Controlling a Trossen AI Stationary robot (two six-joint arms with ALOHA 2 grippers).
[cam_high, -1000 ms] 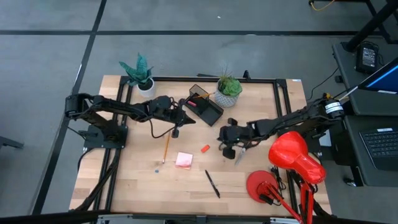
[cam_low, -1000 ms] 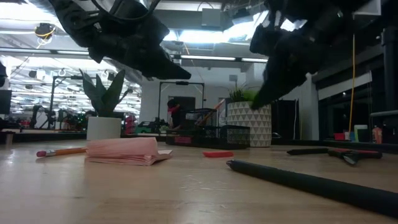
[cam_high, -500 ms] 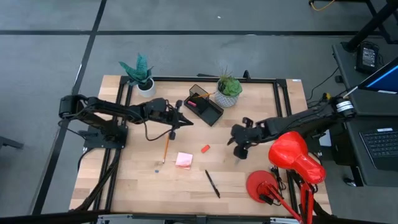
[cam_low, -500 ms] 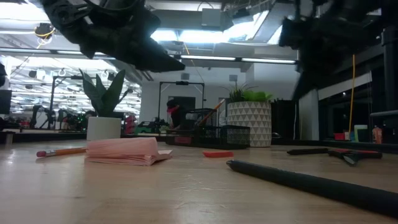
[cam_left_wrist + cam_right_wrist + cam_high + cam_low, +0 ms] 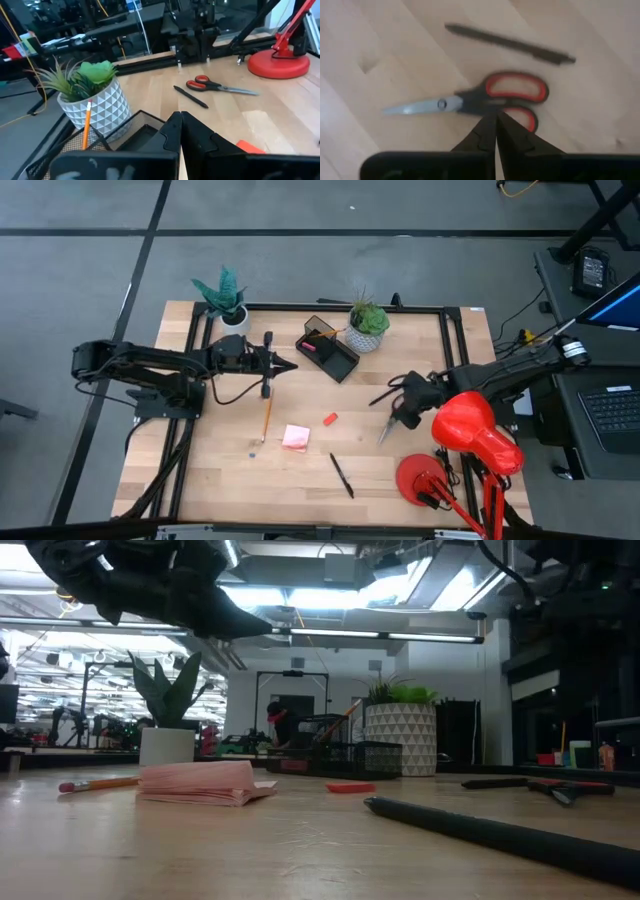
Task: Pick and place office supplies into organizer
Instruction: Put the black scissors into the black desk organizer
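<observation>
High view: organizer top centre of tabletop, pad and pencil centre-left | right wrist view: right gripper fingers pressed together above scissors, pen beside | left wrist view: left gripper fingers pressed together, empty

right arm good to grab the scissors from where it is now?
Probably yes. The right gripper hangs just above the scissors, which lie flat on bare wood, with only a black pen lying apart beside them. Its fingers are shut, so it must open first.
</observation>
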